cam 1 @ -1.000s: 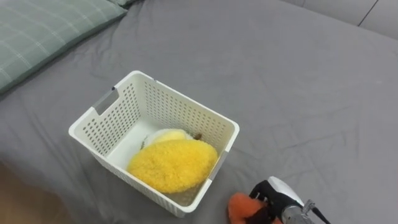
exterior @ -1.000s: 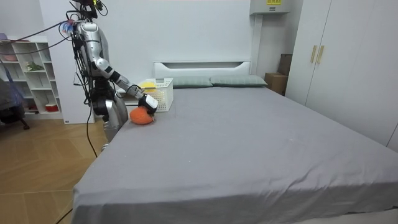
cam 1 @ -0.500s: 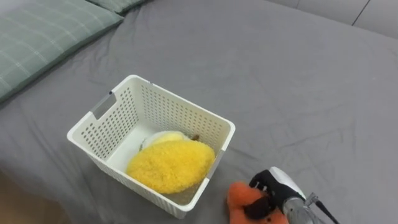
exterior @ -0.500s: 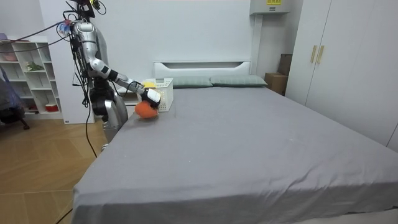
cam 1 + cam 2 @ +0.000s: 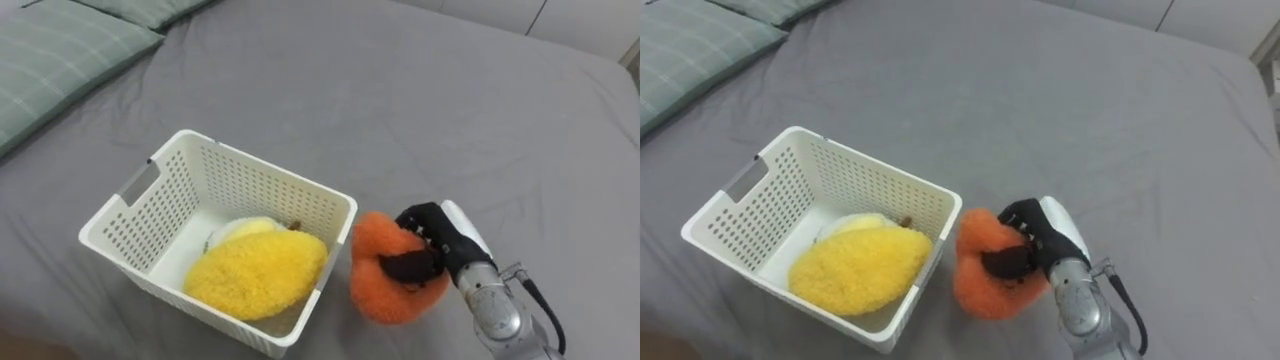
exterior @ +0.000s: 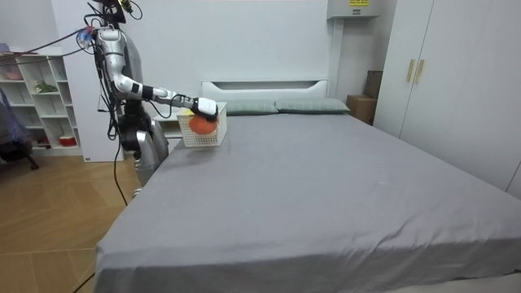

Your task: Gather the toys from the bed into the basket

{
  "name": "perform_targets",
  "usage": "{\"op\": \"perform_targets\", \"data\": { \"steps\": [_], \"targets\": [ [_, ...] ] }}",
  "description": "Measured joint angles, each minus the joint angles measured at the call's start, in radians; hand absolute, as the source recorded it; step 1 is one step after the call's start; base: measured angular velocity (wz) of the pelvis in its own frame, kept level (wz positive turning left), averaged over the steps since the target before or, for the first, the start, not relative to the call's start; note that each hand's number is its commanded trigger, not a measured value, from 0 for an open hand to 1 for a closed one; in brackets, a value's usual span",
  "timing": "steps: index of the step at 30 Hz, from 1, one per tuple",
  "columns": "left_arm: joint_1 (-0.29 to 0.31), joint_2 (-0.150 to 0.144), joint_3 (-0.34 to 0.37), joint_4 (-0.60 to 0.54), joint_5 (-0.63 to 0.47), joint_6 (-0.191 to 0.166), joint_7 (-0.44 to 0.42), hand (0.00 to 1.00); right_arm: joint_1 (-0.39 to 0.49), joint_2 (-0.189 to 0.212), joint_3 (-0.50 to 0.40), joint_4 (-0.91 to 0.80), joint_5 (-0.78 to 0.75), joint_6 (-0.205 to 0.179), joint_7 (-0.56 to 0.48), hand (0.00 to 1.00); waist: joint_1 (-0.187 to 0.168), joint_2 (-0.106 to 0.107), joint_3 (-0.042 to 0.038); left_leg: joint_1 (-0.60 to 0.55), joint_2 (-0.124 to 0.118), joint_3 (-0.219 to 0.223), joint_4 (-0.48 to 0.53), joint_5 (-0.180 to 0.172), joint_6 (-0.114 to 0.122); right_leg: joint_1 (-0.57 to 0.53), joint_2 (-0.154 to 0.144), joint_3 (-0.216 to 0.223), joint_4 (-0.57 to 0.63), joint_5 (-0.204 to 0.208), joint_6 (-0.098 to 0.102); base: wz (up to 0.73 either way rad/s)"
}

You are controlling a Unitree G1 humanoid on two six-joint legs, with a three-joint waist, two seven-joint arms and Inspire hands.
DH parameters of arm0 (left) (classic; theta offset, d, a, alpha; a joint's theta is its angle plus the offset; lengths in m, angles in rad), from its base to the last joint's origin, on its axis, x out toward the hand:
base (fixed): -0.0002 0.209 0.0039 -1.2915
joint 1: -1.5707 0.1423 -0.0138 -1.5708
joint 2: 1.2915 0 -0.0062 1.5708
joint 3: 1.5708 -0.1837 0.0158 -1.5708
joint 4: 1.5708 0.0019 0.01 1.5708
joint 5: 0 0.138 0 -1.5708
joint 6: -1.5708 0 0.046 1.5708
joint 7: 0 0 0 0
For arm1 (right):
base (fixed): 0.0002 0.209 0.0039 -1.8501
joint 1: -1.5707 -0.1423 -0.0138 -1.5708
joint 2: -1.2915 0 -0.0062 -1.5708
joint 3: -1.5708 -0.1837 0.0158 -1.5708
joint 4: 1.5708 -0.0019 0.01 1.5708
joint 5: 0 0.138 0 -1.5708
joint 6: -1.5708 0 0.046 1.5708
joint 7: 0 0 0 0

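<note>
Grey bedding [image 5: 450,110] spreads across the left eye view, with a green checked pillow [image 5: 50,60] at 10 o'clock. A white slotted basket [image 5: 130,215] sits on the sheet with a yellow plush toy [image 5: 255,275] lying in its near end. The right hand [image 5: 435,245] comes in from 4 o'clock, its dark fingers curled round an orange plush toy [image 5: 375,280]. That toy hangs just outside the basket's right-hand wall, close against it. Seen from the room view, the robot stands at the head corner of the bed on the room view's left, right arm stretched out level. The orange toy hangs under the hand, in front of the basket and below its rim. From the right eye view the layout is the same, with the fingers wrapped over the toy's top and side. The basket's opening lies at 9 o'clock from the hand, so the drop likely needs a short carry over that wall. The free space is toward the far end, away from the yellow toy.
</note>
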Motion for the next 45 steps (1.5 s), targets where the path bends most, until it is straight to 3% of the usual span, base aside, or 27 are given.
{"op": "perform_targets", "data": {
  "steps": [8,13,19,24,29,33,43,44,45],
  "targets": [
    [0.017,-0.01,0.058,0.014,0.002,0.002,0.0,0.0,-0.004,-0.002,-0.09,-0.158,0.0,0.001,0.003,1.0,0.002,0.002,0.0011,0.006,0.001,0.001,-0.008,0.0,0.0,0.002,0.001,0.0,-0.001,0.0,0.0,0.0],
    [0.015,-0.012,0.059,0.031,0.003,0.003,-0.001,0.0,-0.063,-0.001,-0.094,-0.181,0.006,0.002,0.002,1.0,0.001,0.0,0.0012,0.016,0.002,0.005,-0.014,0.0,0.0,0.007,0.001,0.001,-0.001,0.0,0.0,-0.03],
    [-0.008,-0.019,0.086,0.033,0.002,0.002,-0.002,0.0,-0.068,0.003,-0.099,-0.317,0.008,0.004,0.006,1.0,0.011,-0.006,-0.0016,0.016,0.002,0.005,-0.016,0.001,0.0,0.006,0.001,0.001,-0.001,0.0,0.0,0.0],
    [-0.027,-0.018,0.096,0.034,0.001,0.001,-0.002,0.0,-0.116,0.003,-0.096,-0.354,0.008,0.009,0.006,1.0,0.034,-0.017,0.0039,0.013,0.002,0.008,-0.016,0.0,0.0,0.001,0.001,0.0,0.0,0.0,0.0,-0.03],
    [-0.031,-0.017,0.095,0.038,0.002,0.009,-0.002,0.0,-0.168,0.003,-0.043,-0.385,-0.002,0.033,0.013,1.0,0.044,-0.019,0.0028,0.014,0.002,0.006,-0.018,0.0,0.0,0.001,0.001,-0.001,0.0,0.0,0.0,0.0],
    [-0.046,-0.014,0.096,0.055,0.001,0.011,-0.005,0.0,-0.21,0.003,0.006,-0.385,0.002,0.035,0.04,1.0,0.081,-0.017,0.0039,0.017,0.002,0.005,-0.016,0.001,0.0,0.002,0.001,0.0,-0.001,0.0,0.0,0.0],
    [-0.038,-0.014,0.095,0.086,0.002,0.036,-0.007,0.0,-0.284,0.013,0.1,-0.385,0.018,0.075,0.063,1.0,0.126,-0.041,0.0014,0.009,-0.001,-0.021,-0.018,0.001,-0.001,0.007,0.002,-0.021,-0.001,0.0,0.0,0.08],
    [-0.038,-0.014,0.094,0.088,0.002,0.045,-0.007,0.0,-0.284,0.017,0.104,-0.385,0.017,0.081,0.064,0.85,0.137,-0.044,0.0031,0.007,-0.001,-0.023,-0.016,0.001,-0.001,0.007,0.001,-0.03,-0.001,0.0,0.0,0.06],
    [-0.039,-0.014,0.091,0.088,0.002,0.046,-0.007,0.0,-0.284,0.018,0.105,-0.385,0.017,0.089,0.064,0.62,0.143,-0.046,0.0036,0.004,-0.002,-0.025,-0.013,0.001,-0.001,0.007,0.001,-0.031,-0.001,0.0,0.0,0.08]
  ]
}}
